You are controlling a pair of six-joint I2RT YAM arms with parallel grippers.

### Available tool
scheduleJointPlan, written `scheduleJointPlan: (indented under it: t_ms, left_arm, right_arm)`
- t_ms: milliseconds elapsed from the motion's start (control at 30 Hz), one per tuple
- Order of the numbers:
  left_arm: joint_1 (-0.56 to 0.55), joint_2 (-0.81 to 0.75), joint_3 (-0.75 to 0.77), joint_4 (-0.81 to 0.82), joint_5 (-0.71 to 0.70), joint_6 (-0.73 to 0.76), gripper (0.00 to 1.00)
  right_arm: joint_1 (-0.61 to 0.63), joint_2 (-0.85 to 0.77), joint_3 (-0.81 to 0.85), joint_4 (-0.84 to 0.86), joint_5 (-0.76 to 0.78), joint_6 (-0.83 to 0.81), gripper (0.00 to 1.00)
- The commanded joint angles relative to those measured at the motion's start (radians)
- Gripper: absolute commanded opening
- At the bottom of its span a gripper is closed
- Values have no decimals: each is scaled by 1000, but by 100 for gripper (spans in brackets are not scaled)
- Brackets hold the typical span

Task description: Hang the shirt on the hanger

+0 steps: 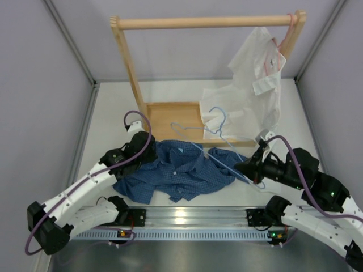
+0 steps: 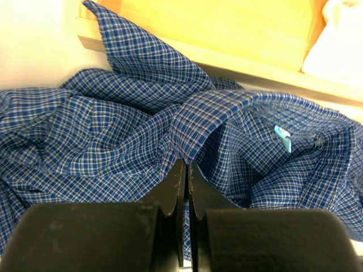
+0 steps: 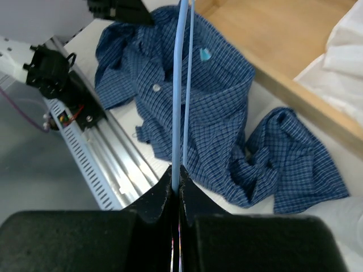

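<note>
Blue hanger point(image 3: 178, 102), a thin wire pinched in the shut right jaws, may twist, and the shirt point(image 2: 113, 147) may slip from the shut left jaws.

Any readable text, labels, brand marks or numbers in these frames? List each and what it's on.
None readable in any view.
Small light-blue tag inside the shirt collar: too small and blurred to tell if it carries print.
Nothing legible on the hanger, the white shirt or the wooden rack.
</note>
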Motion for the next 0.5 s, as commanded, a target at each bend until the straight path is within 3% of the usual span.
scheduleJointPlan:
  t_ms: [0, 300, 467]
  left_arm:
    - [54, 20, 38, 93, 129, 80, 0]
    - [69, 52, 39, 210, 329, 112, 0]
    - [68, 34, 34, 244, 340, 129, 0]
  right_arm:
    - [-10, -55, -28, -77, -107, 97, 0]
    - [-10, -63, -154, 29, -185, 160, 0]
    - [-10, -20, -183, 103, -264, 168, 0]
